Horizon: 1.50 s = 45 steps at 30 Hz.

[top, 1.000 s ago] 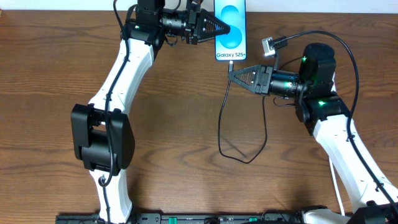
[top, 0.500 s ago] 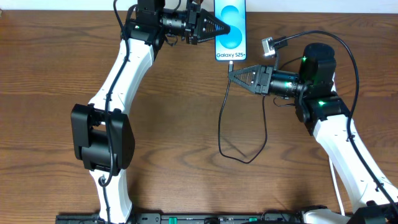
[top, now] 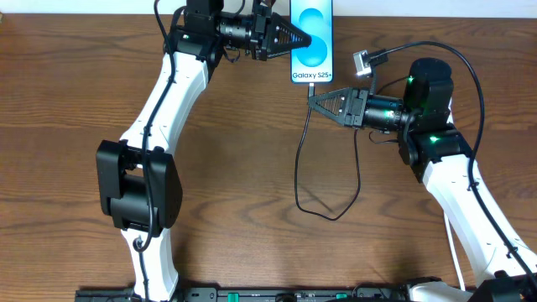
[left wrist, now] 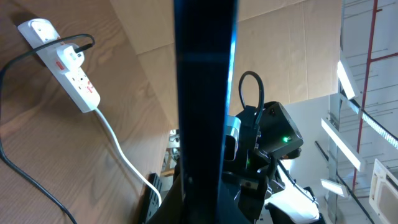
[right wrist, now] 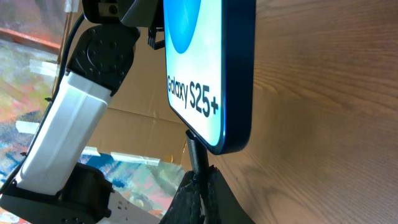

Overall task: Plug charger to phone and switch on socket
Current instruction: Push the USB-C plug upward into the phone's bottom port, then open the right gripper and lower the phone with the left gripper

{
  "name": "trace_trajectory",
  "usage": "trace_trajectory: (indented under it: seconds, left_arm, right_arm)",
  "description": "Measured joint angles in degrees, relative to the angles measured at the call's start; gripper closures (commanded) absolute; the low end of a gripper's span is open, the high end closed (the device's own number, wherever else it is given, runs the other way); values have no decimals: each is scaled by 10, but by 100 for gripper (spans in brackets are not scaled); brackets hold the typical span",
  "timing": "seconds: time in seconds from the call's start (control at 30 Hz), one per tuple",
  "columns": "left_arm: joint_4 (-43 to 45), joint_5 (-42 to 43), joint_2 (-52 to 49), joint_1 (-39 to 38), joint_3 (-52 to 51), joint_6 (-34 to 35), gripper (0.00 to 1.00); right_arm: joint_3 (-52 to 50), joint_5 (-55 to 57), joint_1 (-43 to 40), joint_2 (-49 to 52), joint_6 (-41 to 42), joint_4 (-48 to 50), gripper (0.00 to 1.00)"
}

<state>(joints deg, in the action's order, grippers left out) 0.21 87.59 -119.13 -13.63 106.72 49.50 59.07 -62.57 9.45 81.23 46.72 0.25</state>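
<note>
Setting: robotics lab or industrial test bay, not a home. Evidence: two white-and-black robot arms, the left arm [top: 164,101] and the right arm [top: 457,189], are mounted on a black rail [top: 252,294] along the near edge of a wood-grain counter [top: 235,168]. Left wrist view: brown cardboard panels [left wrist: 280,43] stand behind the counter. Beyond them is a high ceiling with strip lights [left wrist: 341,148] and red steel framing [left wrist: 374,31].

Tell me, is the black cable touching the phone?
Touching. The right wrist view shows the cable, pinched by the right gripper, running straight into the bottom edge of the phone with no gap.
</note>
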Motion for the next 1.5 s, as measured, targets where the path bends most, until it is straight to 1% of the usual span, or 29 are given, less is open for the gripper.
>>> trace_trajectory:
  seconds: [0.83, 1.17, 1.3, 1.37, 1.4, 1.43, 1.47, 1.5]
  left_arm:
    - [-2, -5, 0, -5, 0, -2, 93]
    - [-17, -12, 0, -5, 0, -2, 93]
    - [-17, -9, 0, -5, 0, -3, 93]
    - [-19, -4, 0, -7, 0, -4, 93]
    - [-19, -3, 0, -7, 0, -4, 93]
    - [-19, -2, 0, -8, 0, -4, 93]
    - [-19, -2, 0, -8, 0, -5, 93]
    - [-19, -2, 0, -8, 0, -10, 93]
  right_arm:
    - [0, -17, -15, 0, 4, 7, 98]
    - [0, -7, -15, 0, 9, 16, 98]
    - [0, 0, -15, 0, 10, 21, 81]
    - [0, 11, -18, 0, 10, 25, 66]
    - [0, 14, -19, 0, 12, 24, 53]
    - [0, 14, -19, 0, 11, 25, 46]
    - [0, 16, -20, 0, 12, 24, 34]
    - [0, 16, -21, 0, 12, 24, 26]
